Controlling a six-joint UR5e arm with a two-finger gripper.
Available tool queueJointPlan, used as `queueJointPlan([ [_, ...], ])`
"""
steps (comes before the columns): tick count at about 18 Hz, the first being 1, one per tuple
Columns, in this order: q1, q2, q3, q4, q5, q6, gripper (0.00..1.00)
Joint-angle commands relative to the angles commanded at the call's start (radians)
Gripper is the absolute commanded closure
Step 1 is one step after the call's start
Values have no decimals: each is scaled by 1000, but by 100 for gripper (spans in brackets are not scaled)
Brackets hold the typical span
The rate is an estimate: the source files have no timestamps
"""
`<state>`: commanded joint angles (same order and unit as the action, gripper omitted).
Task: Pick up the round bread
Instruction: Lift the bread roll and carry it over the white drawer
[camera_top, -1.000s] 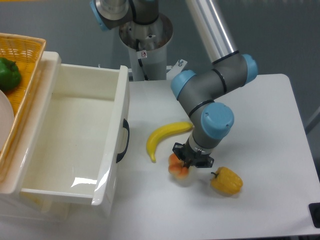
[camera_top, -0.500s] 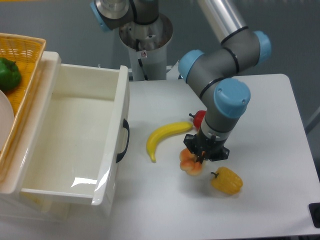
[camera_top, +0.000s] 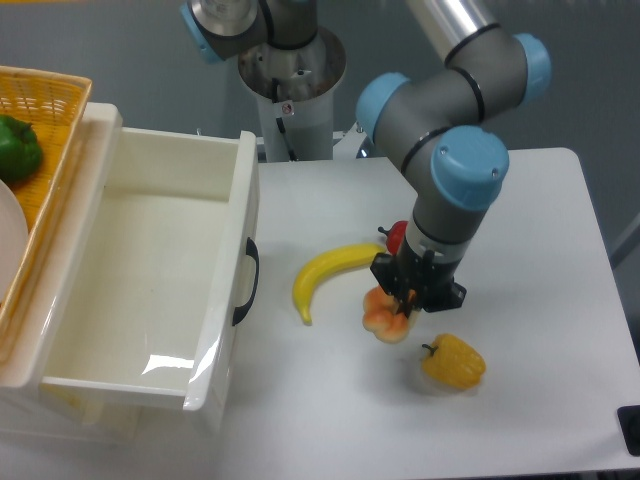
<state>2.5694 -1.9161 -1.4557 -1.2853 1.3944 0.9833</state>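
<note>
From the fixed camera we see the pincer (camera_top: 405, 303) clamped on the round bread (camera_top: 384, 317), now higher and further right than a second ago, so we judge it lifted off the worktop (camera_top: 540, 260) (pick nearly done). The white bin (camera_top: 150, 270) holds nothing; the basket (camera_top: 45, 120) holds a green pepper (camera_top: 17, 148).
</note>
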Motion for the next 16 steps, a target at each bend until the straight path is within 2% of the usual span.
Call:
queueJointPlan([
  [8,2,97,0,-62,-9,-57,100],
  [14,9,149,2,-62,-142,-173,100],
  [16,3,170,0,-65,-152,-184,100],
])
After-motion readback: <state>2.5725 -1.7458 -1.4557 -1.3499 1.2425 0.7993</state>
